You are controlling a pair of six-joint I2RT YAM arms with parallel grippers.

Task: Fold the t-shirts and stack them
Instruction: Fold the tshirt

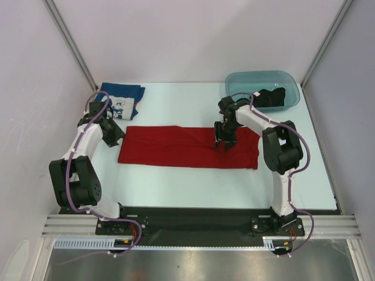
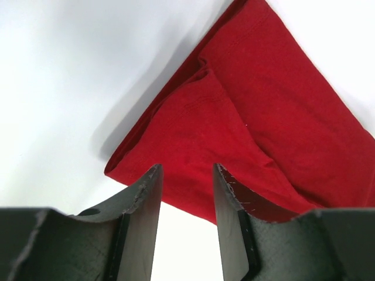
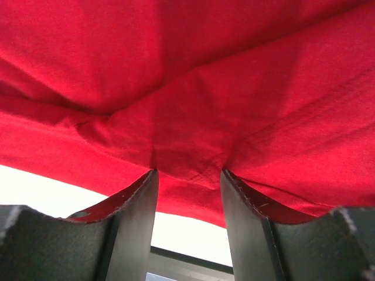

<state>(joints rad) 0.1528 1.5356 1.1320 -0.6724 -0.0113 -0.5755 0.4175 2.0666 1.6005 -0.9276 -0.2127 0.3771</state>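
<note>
The red t-shirt [image 1: 176, 146] lies folded into a long band across the table's middle. My left gripper [image 1: 115, 136] hovers at its left end, jaws open and empty; in the left wrist view the gripper [image 2: 186, 170] points at the red t-shirt's corner [image 2: 234, 140]. My right gripper [image 1: 224, 144] stands on the right part of the band. In the right wrist view the gripper [image 3: 188, 172] is open, its tips against puckered red t-shirt cloth [image 3: 193, 117], nothing pinched. The blue t-shirt [image 1: 123, 100] with white print lies folded at the back left. The black t-shirt [image 1: 270, 97] lies in the tub.
A teal plastic tub [image 1: 246, 82] stands at the back right. White walls with metal posts close in the table's left, right and back. The arm bases sit on a black rail [image 1: 193, 219] at the near edge.
</note>
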